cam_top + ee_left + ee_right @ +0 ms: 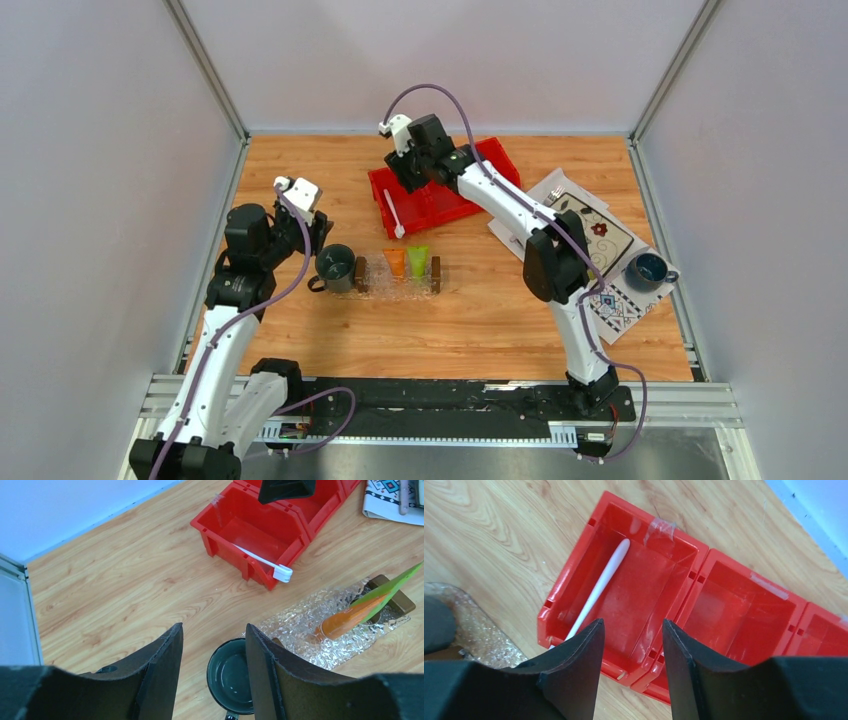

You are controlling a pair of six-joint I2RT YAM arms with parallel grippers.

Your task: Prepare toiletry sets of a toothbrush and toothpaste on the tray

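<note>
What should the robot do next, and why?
Probably lower the right gripper, open above the red bin, onto the white toothbrush and close on its handle. The orange tube and green tube are already on the tray; the toothbrush lies in the bin, so the set lacks it.

Bright and even throughout, lit diffusely from above. Faint, soft-edged shadows on the bench (450,340) in the overhead view. Speckled glare across the tray (305,625) at 3 o'clock of the left wrist view; a pale sheen on the red bin (634,595) floor in the right wrist view. Blurred at 6 o'clock in both wrist views: fingers (155,675) of the left hand (214,630) and of the right hand (632,625). Sharp elsewhere.
</note>
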